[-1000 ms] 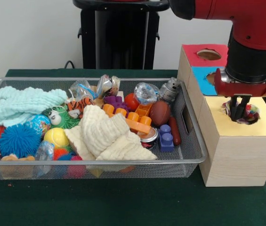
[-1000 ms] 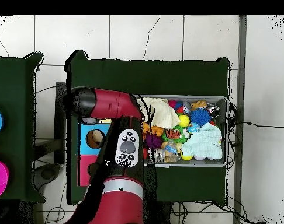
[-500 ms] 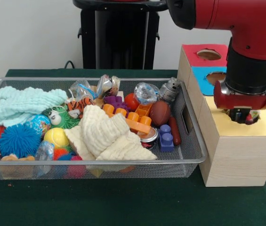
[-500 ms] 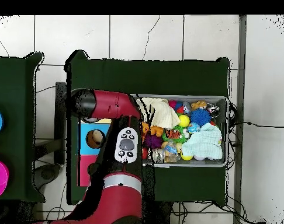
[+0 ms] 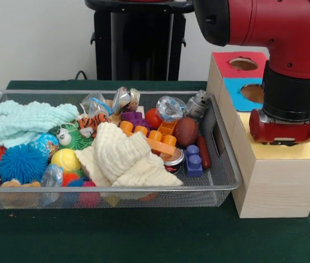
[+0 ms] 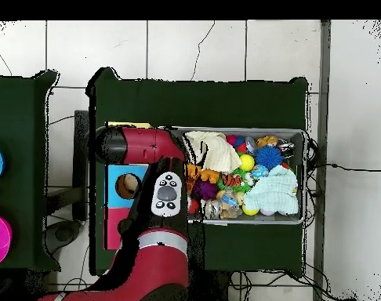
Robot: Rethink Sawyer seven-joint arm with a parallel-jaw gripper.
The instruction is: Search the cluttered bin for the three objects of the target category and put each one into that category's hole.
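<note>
Since a second ago the arm's red wrist [image 5: 284, 125] has sunk onto the yellow top of the wooden box [image 5: 278, 178], so the gripper [image 5: 284, 143] and the yellow hole are now hidden; whether the fingers are open, shut, or holding anything cannot be told. No target object can be made out there now.

Three coloured sections sit on the box: red farthest, blue in the middle, yellow nearest. Two holes show, the red hole [image 5: 243, 63] and part of the blue hole [image 5: 255, 93].

One wire bin [image 5: 223, 175] stands just left of the box on the green desk [image 5: 144, 235], crowded except at its right end. Inside: two pale cloths, the cream cloth [image 5: 123, 159] and the mint cloth [image 5: 26, 121], one yellow ball [image 5: 65, 160], one blue spiky ball [image 5: 22, 163]. Bare desk lies open along the near side.
</note>
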